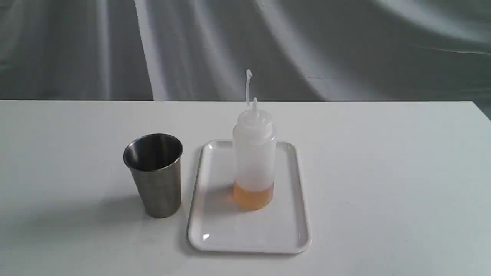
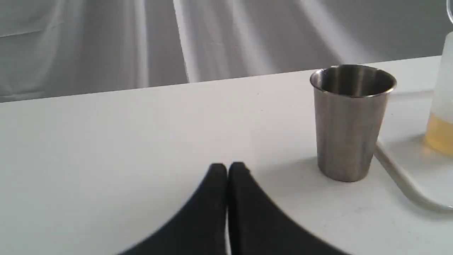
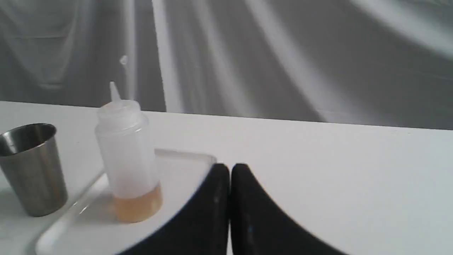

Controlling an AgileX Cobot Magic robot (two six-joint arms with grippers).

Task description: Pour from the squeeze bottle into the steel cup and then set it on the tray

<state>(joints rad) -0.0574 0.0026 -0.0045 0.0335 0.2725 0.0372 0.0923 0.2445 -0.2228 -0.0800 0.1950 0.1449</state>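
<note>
The squeeze bottle (image 1: pixel 254 153) stands upright on the white tray (image 1: pixel 215 230), amber liquid at its bottom and its cap strap sticking up. The steel cup (image 1: pixel 154 174) stands upright on the table just left of the tray. Neither gripper shows in the exterior view. In the left wrist view my left gripper (image 2: pixel 228 168) is shut and empty, well above the table, apart from the steel cup (image 2: pixel 348 120); the squeeze bottle (image 2: pixel 442 106) and tray (image 2: pixel 407 170) show at the edge. In the right wrist view my right gripper (image 3: pixel 230 169) is shut and empty, well above the table, away from the tray (image 3: pixel 177 166), bottle (image 3: pixel 127 156) and cup (image 3: pixel 32 170).
A white table (image 1: pixel 383 172) carries everything, its back edge running before a grey draped cloth backdrop (image 1: pixel 307 46). The table's right corner shows at the far right.
</note>
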